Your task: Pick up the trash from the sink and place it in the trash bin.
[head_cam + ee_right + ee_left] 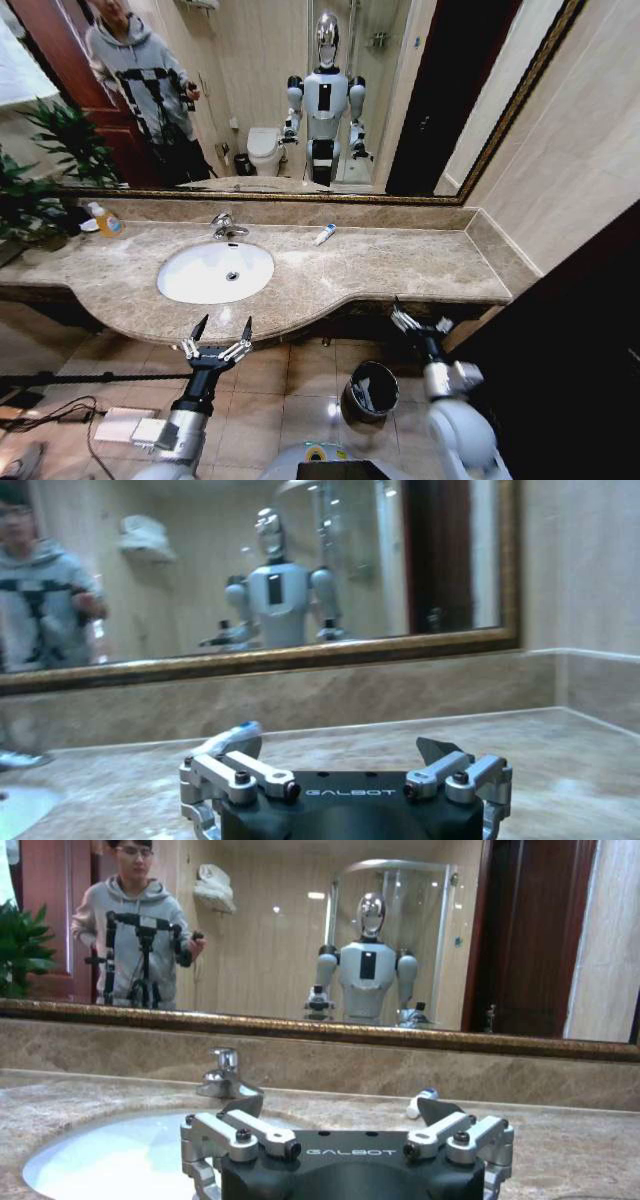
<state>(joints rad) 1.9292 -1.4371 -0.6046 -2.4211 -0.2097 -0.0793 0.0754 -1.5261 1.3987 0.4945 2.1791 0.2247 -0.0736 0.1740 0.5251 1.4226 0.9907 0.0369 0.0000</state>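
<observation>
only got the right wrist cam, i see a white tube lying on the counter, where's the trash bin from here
Observer: The trash bin stands on the floor below the counter edge, between the two arms and nearer the right gripper.
Operator: anything left in the sink
Observer: In the head view I see no tube in the sink, just the drain; the white tube lies on the counter to the right of the faucet.
Operator: and the left arm
Observer: The left gripper hovers open at the counter's front edge, in front of the sink.
</observation>
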